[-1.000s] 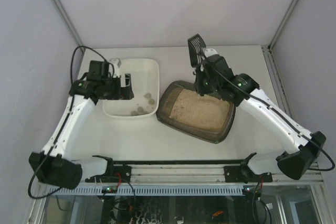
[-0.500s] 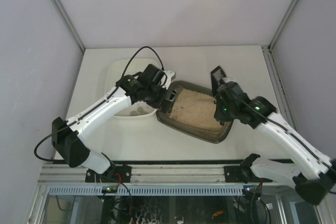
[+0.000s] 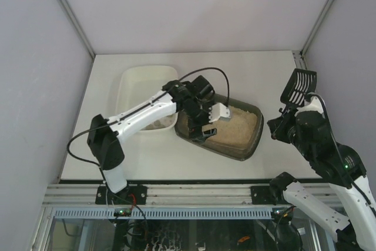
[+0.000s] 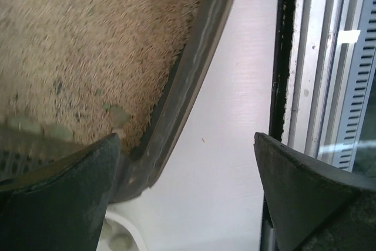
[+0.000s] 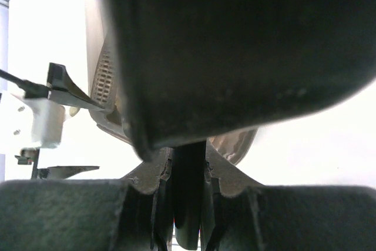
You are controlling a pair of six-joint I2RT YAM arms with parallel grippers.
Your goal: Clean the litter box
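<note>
Relocated left jaws gape over the litter box (image 3: 247, 148) near-left rim. Right jaws, withdrawn right of it, clench the scoop (image 3: 298, 86).

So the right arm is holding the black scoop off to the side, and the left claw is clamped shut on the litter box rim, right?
Not quite: the left claw is wide open, its fingers either side of the litter box rim; the left wrist view shows it. The right claw does hold the black scoop off to the side.
</note>
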